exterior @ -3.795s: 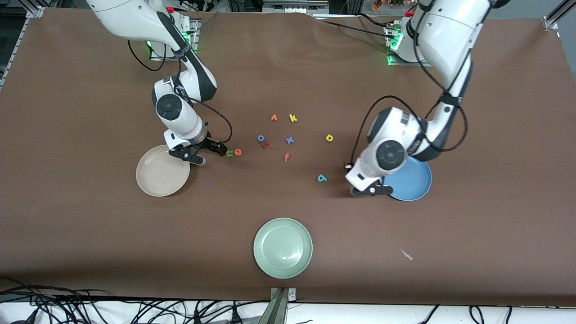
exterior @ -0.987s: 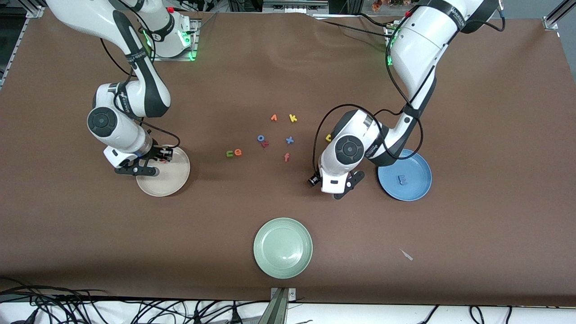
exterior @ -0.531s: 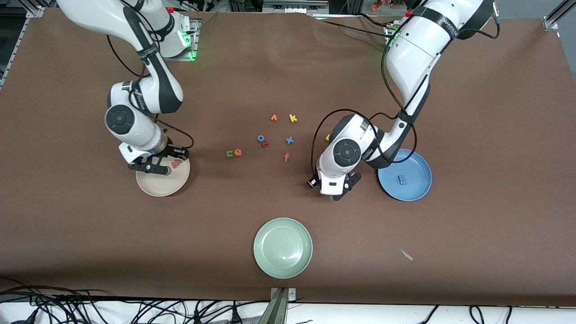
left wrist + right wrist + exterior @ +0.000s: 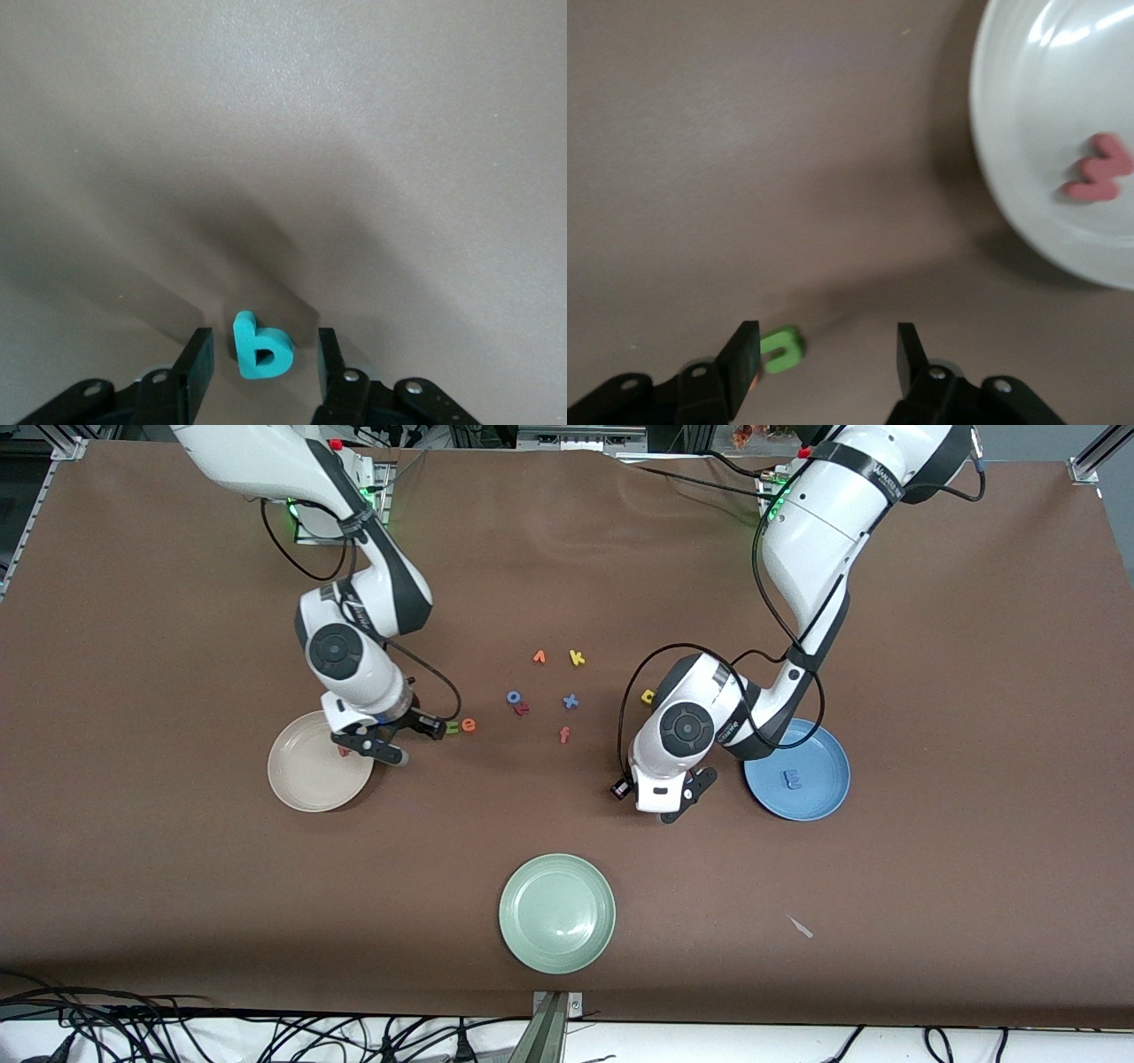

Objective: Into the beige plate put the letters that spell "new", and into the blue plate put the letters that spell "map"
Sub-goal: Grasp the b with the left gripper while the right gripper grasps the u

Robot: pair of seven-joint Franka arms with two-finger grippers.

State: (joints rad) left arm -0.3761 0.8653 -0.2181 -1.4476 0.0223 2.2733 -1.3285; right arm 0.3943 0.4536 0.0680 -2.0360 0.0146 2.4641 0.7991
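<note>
The beige plate [image 4: 306, 784] holds the pinkish-red w [image 4: 1099, 168], seen lying on the beige plate [image 4: 1028, 204] in the right wrist view. My right gripper [image 4: 418, 744] is open low over the table beside that plate. The green n [image 4: 780, 349] lies close to one finger inside my right gripper [image 4: 826, 354]. The green n [image 4: 453, 727] and orange e [image 4: 468, 725] sit side by side. The blue plate [image 4: 819, 802] holds the blue m [image 4: 794, 780]. My left gripper [image 4: 682, 797] is open around the teal a [image 4: 260, 347], with a gap on each side. The yellow p [image 4: 648, 696] peeks out by the left arm.
A pale green plate [image 4: 557, 912] lies nearest the front camera. Mid-table lie an orange v [image 4: 539, 657], yellow k [image 4: 577, 658], blue o [image 4: 513, 697], blue x [image 4: 570, 701] and pinkish-red f [image 4: 564, 734]. A white scrap [image 4: 800, 926] lies toward the left arm's end.
My right gripper left the w in the beige plate and moved over to the green n and orange e. My left gripper moved over and down to the teal a.
</note>
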